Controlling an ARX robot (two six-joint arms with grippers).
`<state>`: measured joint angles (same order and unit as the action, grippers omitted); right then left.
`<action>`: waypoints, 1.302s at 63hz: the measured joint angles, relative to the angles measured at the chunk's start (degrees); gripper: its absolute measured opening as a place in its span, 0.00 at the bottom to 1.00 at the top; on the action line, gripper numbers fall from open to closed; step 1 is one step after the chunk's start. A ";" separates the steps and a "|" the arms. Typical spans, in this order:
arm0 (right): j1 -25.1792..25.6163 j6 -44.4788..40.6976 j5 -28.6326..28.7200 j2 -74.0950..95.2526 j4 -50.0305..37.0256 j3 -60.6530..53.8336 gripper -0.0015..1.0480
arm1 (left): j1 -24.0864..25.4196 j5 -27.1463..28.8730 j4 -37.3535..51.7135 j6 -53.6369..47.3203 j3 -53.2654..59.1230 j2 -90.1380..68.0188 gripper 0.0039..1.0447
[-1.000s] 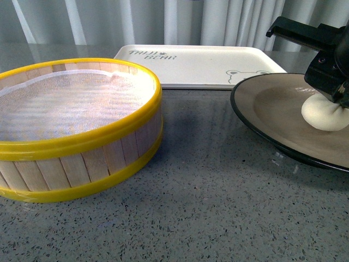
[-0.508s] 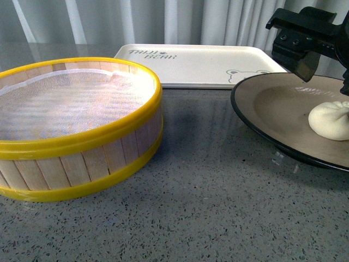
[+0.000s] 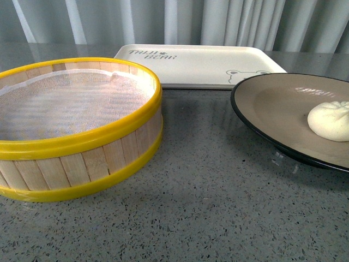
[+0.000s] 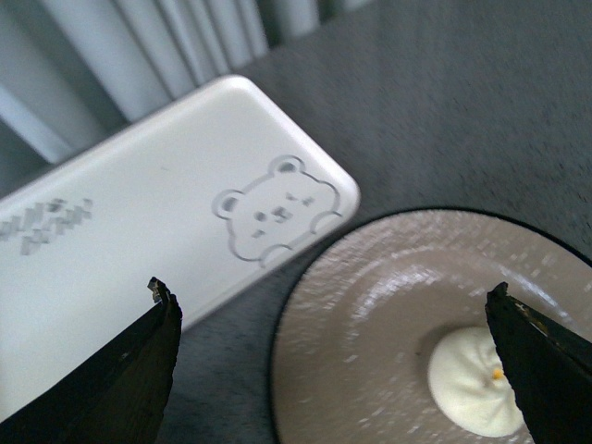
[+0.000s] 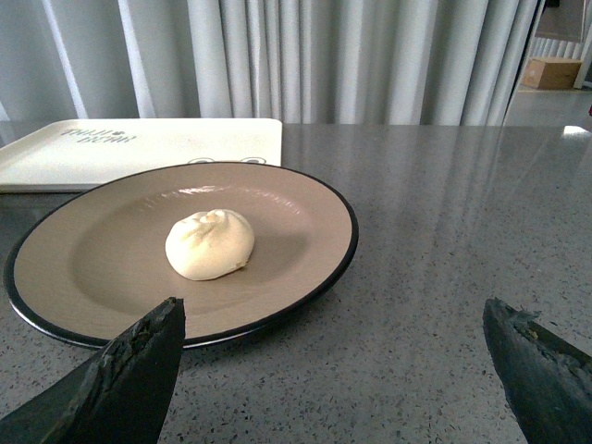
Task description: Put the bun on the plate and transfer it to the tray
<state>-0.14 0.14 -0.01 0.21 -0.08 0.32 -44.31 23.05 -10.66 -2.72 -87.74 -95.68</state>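
Bun (image 3: 330,121) sits pleats-up on plate (image 3: 267,103).

Bun (image 3: 329,121) on plate (image 3: 267,103), right; basket (image 3: 82,164) left; tray (image 3: 202,65) behind both; all on table (image 3: 207,213).

Light: bright, even daylight, seemingly from the curtained back
Glare: pale sheen on plate (image 3: 279,105) and table (image 5: 462,277)
Focus: left wrist view soft throughout

A dark grey, speckled stone surface (image 3: 207,213) carries three things. A round wooden steamer basket (image 3: 76,158) with yellow rims and a white mesh liner stands at the near left. The flat cream tray (image 3: 202,65) lies far, mid-scene. The black-rimmed beige plate (image 3: 272,103) sits right, just beside the tray's corner, not touching.
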 joint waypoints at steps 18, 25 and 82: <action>0.00 0.00 -0.02 0.00 0.00 0.00 0.92 | 8.17 8.15 2.01 -0.17 31.74 32.15 0.94; 0.00 0.00 0.00 0.00 0.00 0.00 0.92 | 11.37 9.84 -0.07 0.50 37.57 40.33 0.94; 0.00 0.00 0.07 0.00 0.00 0.00 0.92 | 44.24 -22.88 19.69 2.89 79.97 78.36 0.04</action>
<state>-0.14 0.14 0.05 0.21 -0.08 0.32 -0.08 0.16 9.04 0.16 -7.77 -17.32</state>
